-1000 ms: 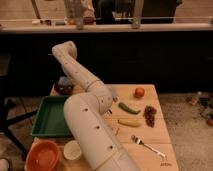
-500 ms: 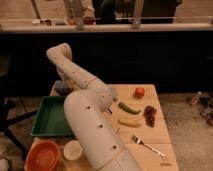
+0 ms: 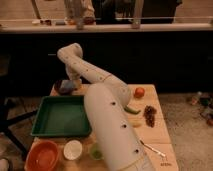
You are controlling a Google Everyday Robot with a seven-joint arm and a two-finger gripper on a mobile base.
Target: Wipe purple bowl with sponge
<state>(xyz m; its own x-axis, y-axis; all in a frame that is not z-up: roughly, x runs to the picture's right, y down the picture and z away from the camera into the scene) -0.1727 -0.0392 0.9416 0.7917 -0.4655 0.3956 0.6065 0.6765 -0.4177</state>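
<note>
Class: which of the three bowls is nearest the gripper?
The purple bowl, at the far edge by the gripper; orange bowl and white bowl sit at the near edge.

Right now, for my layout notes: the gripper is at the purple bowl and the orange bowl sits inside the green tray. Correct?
No. The orange bowl sits on the table in front of the green tray, not inside it. The gripper is indeed at the purple bowl, at the table's far left. The camera view shows this.
</note>
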